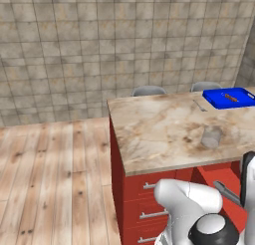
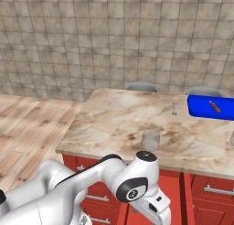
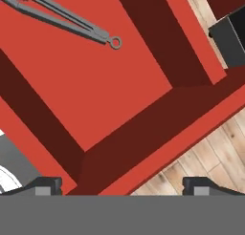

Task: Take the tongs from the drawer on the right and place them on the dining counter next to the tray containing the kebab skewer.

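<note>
The arm bends forward and down in front of the red cabinets, with its elbow low in both base views, and the hand looks down into the open drawer (image 3: pixel 95 86). In the hand view the two finger tips (image 3: pixel 45 185) stand far apart at the bottom edge, so the jaws are spread wide and they grasp nothing and touch nothing.

The tongs (image 3: pixel 62 16) lie flat on the red floor of the drawer, near the top left of the hand view, well apart from the finger tips. Their two grey arms meet at one end, where there is a small ring. The wooden floor (image 3: pixel 206 157) shows beyond the drawer's wall.

On the dining counter (image 1: pixel 159 124) the blue tray (image 1: pixel 230 98) sits near the far right corner, and the kebab skewer (image 1: pixel 230 96) lies inside it. A small thin silver utensil (image 1: pixel 200 106) lies just beside the tray on the counter. A clear greyish cup (image 1: pixel 211 137) stands upright nearer to the front edge, apart from the tray. Two grey stools (image 1: pixel 148 90) stand behind the counter.
</note>
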### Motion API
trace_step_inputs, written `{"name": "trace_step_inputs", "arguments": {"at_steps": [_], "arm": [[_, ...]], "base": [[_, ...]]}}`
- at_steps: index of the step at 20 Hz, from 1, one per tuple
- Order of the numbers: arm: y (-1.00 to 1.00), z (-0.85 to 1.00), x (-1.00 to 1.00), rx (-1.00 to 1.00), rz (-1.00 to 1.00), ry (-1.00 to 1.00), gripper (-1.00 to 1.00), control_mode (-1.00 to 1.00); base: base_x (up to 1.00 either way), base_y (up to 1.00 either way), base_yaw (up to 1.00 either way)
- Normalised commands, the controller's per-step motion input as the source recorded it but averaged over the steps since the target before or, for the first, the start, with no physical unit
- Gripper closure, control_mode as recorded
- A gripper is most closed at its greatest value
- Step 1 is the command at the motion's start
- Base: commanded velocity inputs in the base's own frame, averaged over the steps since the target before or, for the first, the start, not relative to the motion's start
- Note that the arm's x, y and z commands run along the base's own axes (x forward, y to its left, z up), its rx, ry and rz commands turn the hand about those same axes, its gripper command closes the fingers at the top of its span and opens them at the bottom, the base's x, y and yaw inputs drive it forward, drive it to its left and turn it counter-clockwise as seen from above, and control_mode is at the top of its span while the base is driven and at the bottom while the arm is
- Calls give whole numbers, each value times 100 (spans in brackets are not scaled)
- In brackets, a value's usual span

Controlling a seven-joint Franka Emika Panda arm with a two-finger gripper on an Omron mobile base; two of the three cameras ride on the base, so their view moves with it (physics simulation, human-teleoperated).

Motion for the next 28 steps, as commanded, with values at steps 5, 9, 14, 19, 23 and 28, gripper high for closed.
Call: {"name": "trace_step_inputs", "arguments": {"at_steps": [5, 9, 14, 19, 23, 28], "arm": [[0, 0, 2, 0, 18, -8, -100, -100], [2, 0, 11, 0, 20, -13, -100, -100], [8, 0, 25, 0, 23, -6, -100, -100], [11, 0, 26, 0, 23, -2, -100, -100], [10, 0, 25, 0, 23, -1, -100, -100], [5, 0, 19, 0, 23, 0, -100, -100]], "base": [[0, 0, 0], [0, 0, 0], [0, 0, 0], [0, 0, 0], [0, 0, 0], [0, 0, 0]]}}
